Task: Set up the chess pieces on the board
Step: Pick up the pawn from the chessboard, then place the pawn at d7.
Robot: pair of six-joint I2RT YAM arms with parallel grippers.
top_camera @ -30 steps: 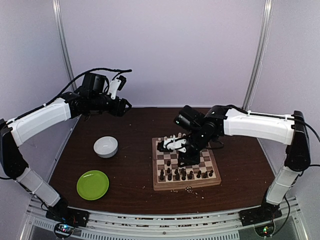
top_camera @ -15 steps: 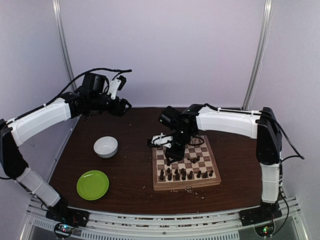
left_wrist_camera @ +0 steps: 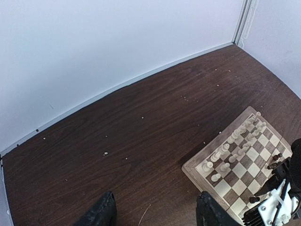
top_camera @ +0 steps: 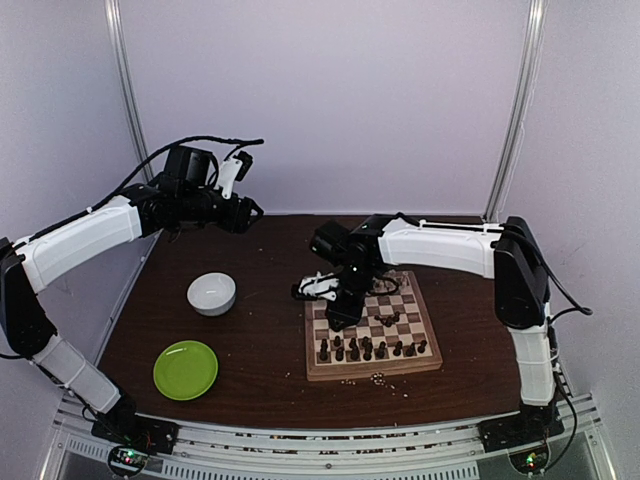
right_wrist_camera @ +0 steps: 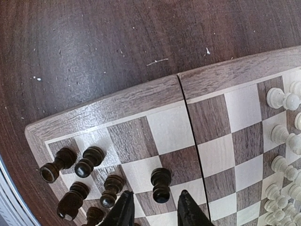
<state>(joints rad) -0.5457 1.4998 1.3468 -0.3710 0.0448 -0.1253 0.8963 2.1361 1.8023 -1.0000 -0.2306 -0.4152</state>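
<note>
The board [top_camera: 372,368] lies right of the table's middle. Dark chess pieces [top_camera: 365,348] fill its near rows. Pale chess pieces [left_wrist_camera: 229,147] stand along its far side and show again at the right wrist view's right edge [right_wrist_camera: 282,100]. My right gripper [top_camera: 338,300] hangs low over the board's left part. It is open [right_wrist_camera: 154,195], and a dark pawn [right_wrist_camera: 161,183] stands upright on a square just ahead of its fingertips, with a gap on each side. More dark pieces [right_wrist_camera: 89,162] stand toward the board's near edge. My left gripper [top_camera: 240,165] is raised at the back left, open [left_wrist_camera: 156,207] and empty.
A white bowl [top_camera: 212,293] sits left of the board, with a round green plate [top_camera: 186,369] nearer the front. Pale crumbs [top_camera: 380,378] lie by the board's near edge and are scattered on the dark table [left_wrist_camera: 141,117]. Metal posts rise at both back corners.
My right arm has swung left across the board, from over its middle to its left part, and its jaws widened briefly. The left arm has not moved.
</note>
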